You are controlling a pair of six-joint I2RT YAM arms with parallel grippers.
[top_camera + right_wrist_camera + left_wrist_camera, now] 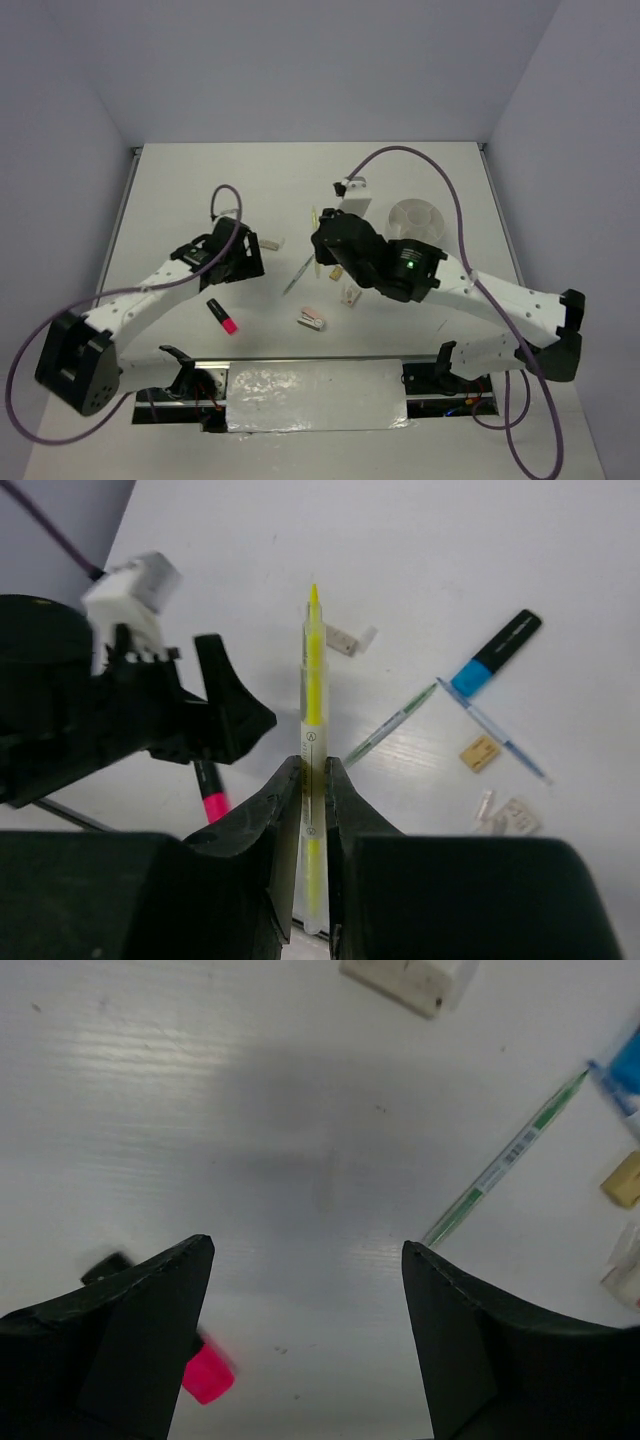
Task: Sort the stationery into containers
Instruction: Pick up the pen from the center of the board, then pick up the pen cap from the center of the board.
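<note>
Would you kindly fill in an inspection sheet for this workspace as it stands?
Surface: white table, no spills seen.
Job's things: yellow pen gripped; green pen, blue marker, pink highlighter and white eraser loose on the table; white tub, contents unclear.
Clutter: a small pink-and-white item and a few small beige and white pieces.
Tools: left tool open over bare table; right tool shut on the yellow pen.
Cables: a purple cable arches over each arm.
Surroundings: plain grey walls.

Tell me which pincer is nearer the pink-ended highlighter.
Left. The left pincer is open just beside the pink-ended highlighter; the right pincer, shut on the yellow pen, sits farther off to its right.
</note>
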